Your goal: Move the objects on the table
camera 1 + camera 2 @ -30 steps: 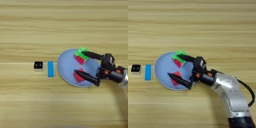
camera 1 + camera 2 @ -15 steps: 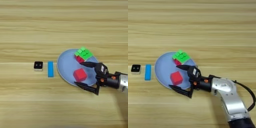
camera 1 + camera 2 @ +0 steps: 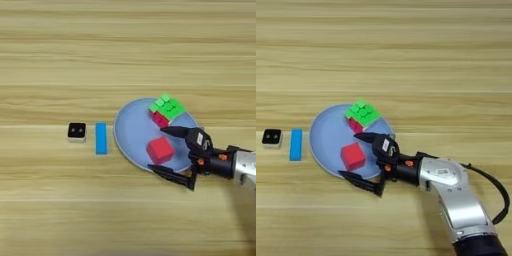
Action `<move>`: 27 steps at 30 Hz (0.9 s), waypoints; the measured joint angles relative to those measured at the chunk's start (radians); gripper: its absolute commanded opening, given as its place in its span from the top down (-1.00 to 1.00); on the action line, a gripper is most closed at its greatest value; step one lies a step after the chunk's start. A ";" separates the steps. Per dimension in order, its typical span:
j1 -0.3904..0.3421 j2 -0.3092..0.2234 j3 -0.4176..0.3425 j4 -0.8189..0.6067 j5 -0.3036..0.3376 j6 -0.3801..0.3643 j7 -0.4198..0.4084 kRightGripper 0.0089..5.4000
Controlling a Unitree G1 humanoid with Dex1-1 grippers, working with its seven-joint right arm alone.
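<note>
A plain red cube [image 3: 160, 149] lies on the near part of a round blue plate [image 3: 131, 131] on the wooden table [image 3: 60, 60]. The puzzle cube [image 3: 166, 109], green on top with red-pink sides, rests on the plate's far right rim. My right gripper [image 3: 156, 149] reaches in from the right and is open. Its two black fingers straddle the red cube, one on the far side and one [image 3: 358, 181] past the plate's near rim, both apart from the cube. The silver forearm [image 3: 456, 187] runs to the bottom right.
Left of the plate lie a flat blue bar [image 3: 101, 138] and a small black block [image 3: 76, 131] with two pale dots. Bare wooden table stretches behind and to the left.
Over the last second the gripper came down toward the plate and turned a little. Its open fingers now bracket the red cube, which shows fully. Hardly any motion in the last half second.
</note>
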 measured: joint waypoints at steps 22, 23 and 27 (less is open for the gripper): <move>-0.018 0.004 0.003 0.017 -0.006 0.055 -0.040 -0.18; -0.018 0.004 0.003 0.017 -0.006 0.055 -0.040 -0.18; -0.018 0.009 0.003 -0.005 -0.002 0.057 -0.043 -0.18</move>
